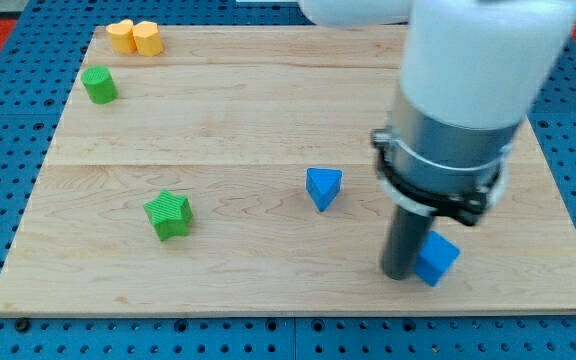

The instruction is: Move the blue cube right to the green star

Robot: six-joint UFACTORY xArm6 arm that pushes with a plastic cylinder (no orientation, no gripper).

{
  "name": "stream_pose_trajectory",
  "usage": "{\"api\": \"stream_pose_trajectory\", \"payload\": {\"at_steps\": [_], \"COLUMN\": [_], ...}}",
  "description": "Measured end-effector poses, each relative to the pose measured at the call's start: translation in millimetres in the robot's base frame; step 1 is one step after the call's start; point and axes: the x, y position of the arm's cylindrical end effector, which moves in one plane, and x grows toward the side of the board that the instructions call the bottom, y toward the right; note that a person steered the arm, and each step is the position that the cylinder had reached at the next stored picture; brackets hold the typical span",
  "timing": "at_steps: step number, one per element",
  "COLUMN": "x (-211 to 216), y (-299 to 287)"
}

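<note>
The blue cube (437, 258) lies near the view's bottom right of the wooden board (268, 130). My tip (400, 273) rests on the board, touching the cube's left side. The green star (169, 214) lies far to the view's left, at about the same height as the cube. A blue triangular block (323, 187) lies between them, up and to the left of my tip.
A green cylinder (99, 85) stands at the view's upper left. Two yellow blocks (134, 37) sit side by side at the top left corner. The arm's large white and grey body (468, 90) covers the board's upper right.
</note>
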Motion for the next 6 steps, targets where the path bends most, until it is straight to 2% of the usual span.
{"api": "stream_pose_trajectory", "payload": {"at_steps": [1, 2, 4, 5, 6], "x": [27, 4, -26, -14, -27], "y": [76, 110, -125, -57, -25]}}
